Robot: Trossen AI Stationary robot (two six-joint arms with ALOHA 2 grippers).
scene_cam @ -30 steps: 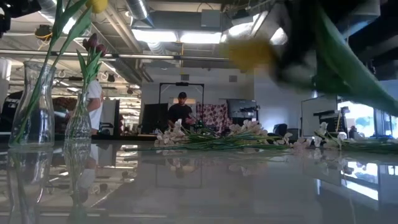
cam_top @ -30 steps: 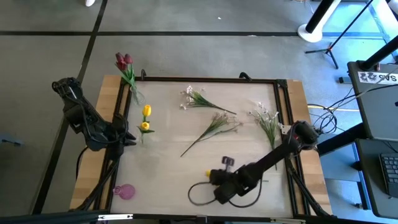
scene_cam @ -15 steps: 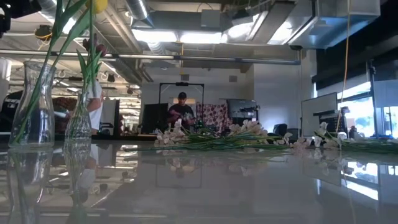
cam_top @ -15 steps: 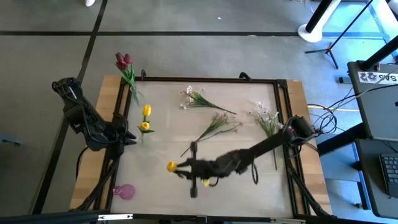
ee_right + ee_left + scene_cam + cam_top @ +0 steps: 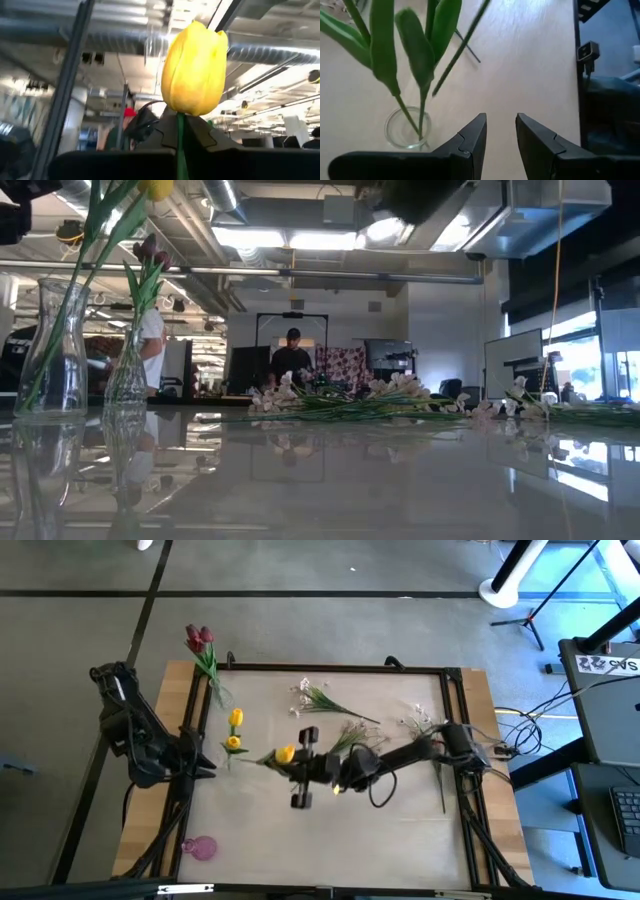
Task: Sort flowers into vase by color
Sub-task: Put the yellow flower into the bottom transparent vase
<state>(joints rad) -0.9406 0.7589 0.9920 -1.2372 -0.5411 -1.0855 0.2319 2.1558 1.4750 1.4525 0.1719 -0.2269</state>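
Since a second ago the right arm has swung from the table's near edge up toward the middle, and its right gripper (image 5: pixel 305 762) now sits above the tabletop just right of the yellow-tulip vase, closed tight on the stalk of a yellow tulip (image 5: pixel 285 753) whose stalk end points toward that vase. Seen from the right wrist, the same bloom (image 5: pixel 194 74) stands upright between the dark fingers (image 5: pixel 150 132), its green stalk pinched between them, with the room's ceiling pipes behind. At the table's left edge the left gripper (image 5: pixel 207 766) waits beside the vases, its jaws a narrow gap apart and holding nothing; its wrist camera looks past the two fingers (image 5: pixel 470 137) at the rim of a clear glass vase (image 5: pixel 404 128) with green stalks and leaves standing in it. Two yellow tulips (image 5: pixel 234 728) already stand in that vase near the left edge, and the dark red tulips (image 5: pixel 199 638) stand in a second vase (image 5: pixel 128 385) farther back at the far left corner. Three sprays of white blossoms lie flat on the table: one (image 5: pixel 318 698) toward the far middle, one (image 5: pixel 350 742) partly under the right arm, and one (image 5: pixel 428 733) near the right edge. A small pink object (image 5: pixel 200 847) lies on the white tabletop at the near left corner. From table height a person (image 5: pixel 291 360) shows in the room behind the white sprays.
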